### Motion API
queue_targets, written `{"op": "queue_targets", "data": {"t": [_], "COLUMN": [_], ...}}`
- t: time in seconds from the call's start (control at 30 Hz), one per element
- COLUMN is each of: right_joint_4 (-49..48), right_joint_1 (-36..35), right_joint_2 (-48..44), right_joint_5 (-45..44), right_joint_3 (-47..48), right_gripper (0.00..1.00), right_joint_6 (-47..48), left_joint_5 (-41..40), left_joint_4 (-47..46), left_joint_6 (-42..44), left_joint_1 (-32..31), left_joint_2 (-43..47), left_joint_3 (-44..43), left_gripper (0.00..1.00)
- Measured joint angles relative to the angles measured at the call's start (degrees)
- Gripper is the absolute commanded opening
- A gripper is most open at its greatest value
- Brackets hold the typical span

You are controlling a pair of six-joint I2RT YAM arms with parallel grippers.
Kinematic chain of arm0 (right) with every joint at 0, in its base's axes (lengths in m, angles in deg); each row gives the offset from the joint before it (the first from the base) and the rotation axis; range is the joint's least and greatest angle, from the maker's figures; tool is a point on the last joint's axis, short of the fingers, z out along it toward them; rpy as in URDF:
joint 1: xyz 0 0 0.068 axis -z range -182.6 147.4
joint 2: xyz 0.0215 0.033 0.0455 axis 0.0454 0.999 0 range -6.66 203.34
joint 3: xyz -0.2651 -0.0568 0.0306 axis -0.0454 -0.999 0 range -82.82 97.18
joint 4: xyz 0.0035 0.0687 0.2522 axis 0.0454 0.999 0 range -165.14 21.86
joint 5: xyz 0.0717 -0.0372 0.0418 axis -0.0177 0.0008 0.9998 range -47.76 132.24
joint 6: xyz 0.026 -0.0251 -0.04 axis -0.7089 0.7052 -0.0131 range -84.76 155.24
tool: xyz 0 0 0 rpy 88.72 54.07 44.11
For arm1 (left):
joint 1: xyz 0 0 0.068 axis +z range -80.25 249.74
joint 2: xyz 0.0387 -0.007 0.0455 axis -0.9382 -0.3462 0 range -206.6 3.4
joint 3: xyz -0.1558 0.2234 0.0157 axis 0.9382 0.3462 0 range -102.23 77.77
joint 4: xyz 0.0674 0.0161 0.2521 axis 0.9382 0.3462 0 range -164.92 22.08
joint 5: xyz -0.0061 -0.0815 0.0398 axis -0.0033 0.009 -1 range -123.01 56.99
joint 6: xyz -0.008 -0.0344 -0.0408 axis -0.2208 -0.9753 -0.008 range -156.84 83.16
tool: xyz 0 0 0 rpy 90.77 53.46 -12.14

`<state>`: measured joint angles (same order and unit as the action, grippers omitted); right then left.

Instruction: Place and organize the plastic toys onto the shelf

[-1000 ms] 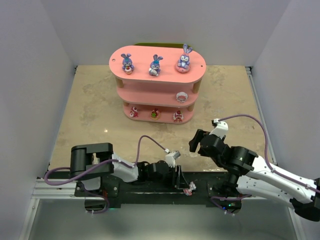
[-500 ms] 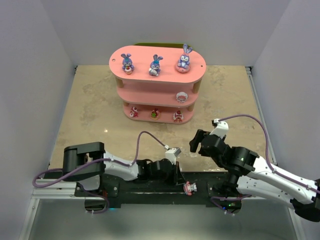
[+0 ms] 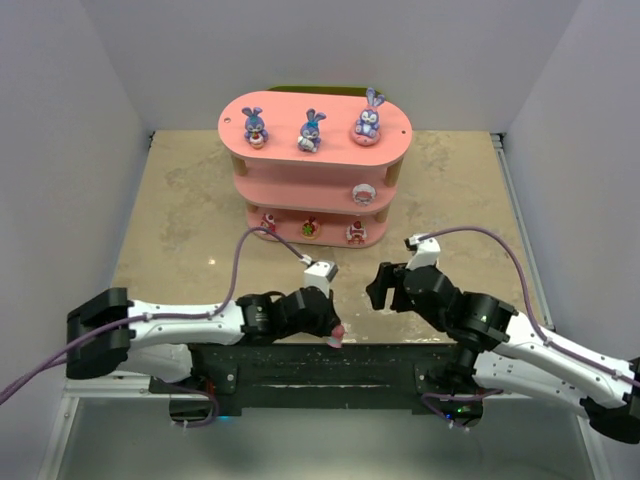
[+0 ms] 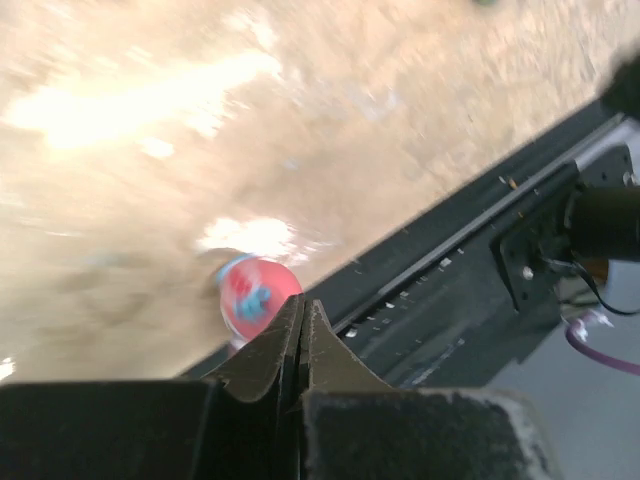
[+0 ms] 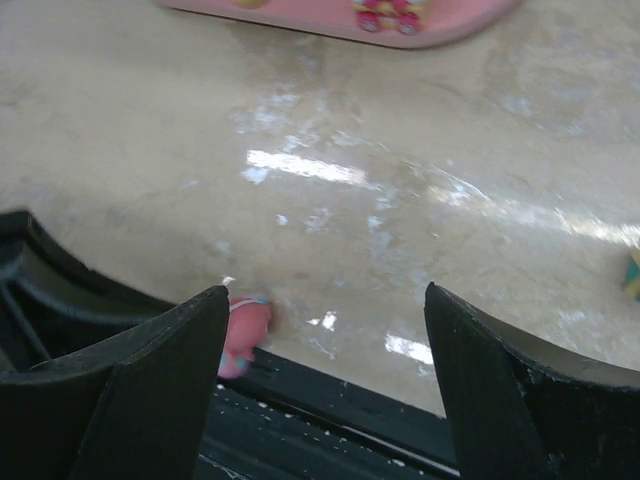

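Note:
The pink three-tier shelf [image 3: 236, 133] stands at the back centre. Three purple-blue bunnies [image 3: 311, 131] are on its top board. A white-pink figure [image 3: 363, 193] is on the middle board, and three small figures [image 3: 310, 228] are on the bottom board. My left gripper [image 3: 330, 333] is at the table's near edge. Its jaws are pressed together, with a round pink-red toy [image 4: 250, 300] at their tips. The toy also shows in the right wrist view [image 5: 243, 330]. My right gripper [image 3: 383, 287] is open and empty, well above the table just right of the toy. The shelf's bottom board [image 5: 300, 22] is far ahead of it.
A black mounting rail [image 3: 300, 365] runs along the near table edge, with a drop below it. White walls enclose the table on three sides. A dark olive object [image 3: 315, 90] sticks out behind the shelf. A small yellow-teal thing [image 5: 634, 275] lies at the right.
My left arm has moved forward and slightly left, and the pink-red toy has moved from the black rail up to the table's near edge. My right gripper has shifted slightly left.

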<state>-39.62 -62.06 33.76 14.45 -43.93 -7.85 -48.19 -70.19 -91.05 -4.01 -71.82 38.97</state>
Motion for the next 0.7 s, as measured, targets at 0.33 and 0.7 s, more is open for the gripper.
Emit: {"op": "queue_targets", "data": {"t": [0.33,0.7], "right_joint_4": [-16.72,-21.75], "right_joint_1": [0.02,-0.09], "right_joint_2": [3.74,19.52], "right_joint_5": [16.68,16.11], "right_joint_3": [-0.04,-1.09], "right_gripper": [0.84,0.84], "right_joint_6": [17.4,16.76], "left_joint_5": [-2.62,-4.26], "left_joint_4": [16.81,20.02], "left_joint_6": [8.31,7.23], "left_joint_1": [7.48,10.01], "left_joint_2": [12.48,11.82], "left_joint_3": [-4.83,-0.87], "left_gripper": [0.17,0.77]}}
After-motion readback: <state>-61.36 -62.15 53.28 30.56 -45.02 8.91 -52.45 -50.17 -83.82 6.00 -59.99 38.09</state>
